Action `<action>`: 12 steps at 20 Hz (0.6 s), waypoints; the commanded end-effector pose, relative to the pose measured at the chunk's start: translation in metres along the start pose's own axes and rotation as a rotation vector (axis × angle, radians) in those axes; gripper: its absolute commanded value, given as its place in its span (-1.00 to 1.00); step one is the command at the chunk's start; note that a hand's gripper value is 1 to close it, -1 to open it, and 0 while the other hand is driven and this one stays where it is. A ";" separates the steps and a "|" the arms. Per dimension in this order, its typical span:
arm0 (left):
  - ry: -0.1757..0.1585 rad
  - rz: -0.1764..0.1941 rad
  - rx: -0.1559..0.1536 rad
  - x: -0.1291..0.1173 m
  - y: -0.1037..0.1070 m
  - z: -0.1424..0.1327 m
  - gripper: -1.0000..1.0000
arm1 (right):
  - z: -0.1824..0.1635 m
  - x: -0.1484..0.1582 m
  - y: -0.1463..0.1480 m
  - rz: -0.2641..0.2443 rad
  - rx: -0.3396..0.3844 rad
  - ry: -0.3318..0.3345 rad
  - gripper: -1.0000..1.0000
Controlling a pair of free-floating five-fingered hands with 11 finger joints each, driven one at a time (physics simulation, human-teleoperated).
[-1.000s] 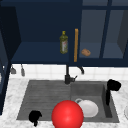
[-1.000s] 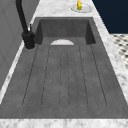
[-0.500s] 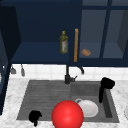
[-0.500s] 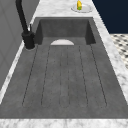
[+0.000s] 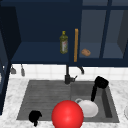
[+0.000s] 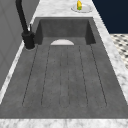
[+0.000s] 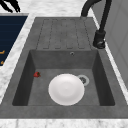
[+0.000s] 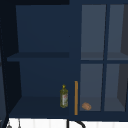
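A white plate (image 7: 66, 89) lies in the dark grey sink (image 7: 25, 75) beside a bright red ball (image 5: 67, 115), with a black faucet (image 5: 67, 75), black hands (image 5: 35, 116), white-grey marbled counter (image 6: 117, 72), navy cabinet (image 8: 42, 32), olive-green bottle (image 8: 64, 97) and orange handle (image 8: 76, 97).

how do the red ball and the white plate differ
The red ball is bright red and round like a sphere; the white plate is pale and flat. In the front view the ball sits at the sink's near edge, while the plate lies down in the basin beside the drain. The ball looks larger there. Both have round outlines.
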 end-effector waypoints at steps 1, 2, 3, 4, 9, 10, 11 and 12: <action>0.000 0.000 0.000 0.000 0.000 0.000 0.00 | 0.009 0.010 0.004 -0.125 0.015 -0.022 -1.00; 0.000 0.000 0.000 0.000 0.000 0.000 0.00 | 0.012 0.012 0.004 -0.136 0.023 -0.025 -1.00; 0.000 0.000 0.000 0.000 0.000 0.000 0.00 | 0.014 0.014 0.005 -0.147 0.030 -0.028 -1.00; 0.000 0.000 0.000 0.000 0.000 0.000 0.00 | 0.017 0.017 0.006 -0.161 0.032 -0.032 -1.00; 0.000 0.000 0.000 0.000 0.000 0.000 0.00 | 0.026 0.020 0.010 -0.262 0.013 -0.043 -1.00; 0.000 0.000 0.000 0.000 0.000 0.000 0.00 | 0.028 0.021 0.011 -0.281 0.015 -0.048 -1.00; 0.000 0.000 0.000 0.000 0.000 0.000 0.00 | 0.030 0.022 0.013 -0.299 0.016 -0.052 -1.00; 0.000 0.000 0.000 0.000 0.000 0.000 0.00 | 0.032 0.023 0.013 -0.316 0.017 -0.055 -1.00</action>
